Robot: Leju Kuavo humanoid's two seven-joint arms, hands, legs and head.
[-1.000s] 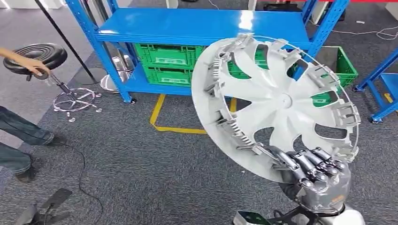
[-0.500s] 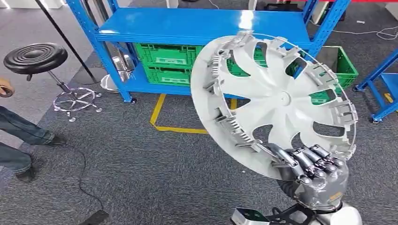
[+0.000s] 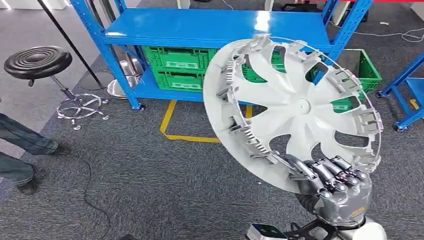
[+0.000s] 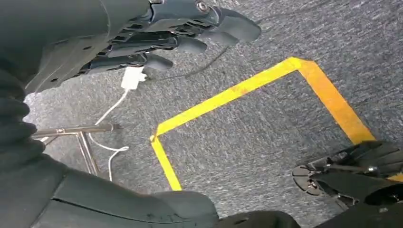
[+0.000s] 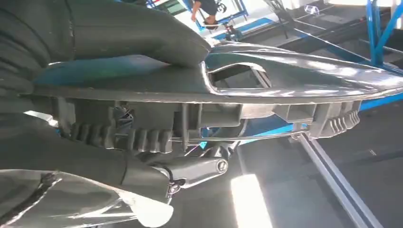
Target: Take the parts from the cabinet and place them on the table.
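A large silver-white wheel cover [image 3: 295,107] with curved spokes and clips round its rim stands tilted in front of me, its inner side facing me. My right hand [image 3: 335,187] grips its lower rim, fingers curled over the edge. In the right wrist view the thumb [image 5: 119,33] presses on the cover's rim [image 5: 285,90]. My left hand [image 4: 180,33] hangs over the grey carpet with its fingers stretched out and nothing in them.
A blue shelf rack [image 3: 215,27] stands ahead with green crates [image 3: 177,67] on its lower level. A black stool [image 3: 37,60] is at the left, and a person's legs [image 3: 20,145] are at the left edge. Yellow floor tape [image 3: 172,130] marks the carpet. Another blue rack [image 3: 410,95] stands at the right.
The person's arm that rested on the stool has drawn back out of view. A dark object at the bottom left has slid out of the picture. The wheel cover stays almost still.
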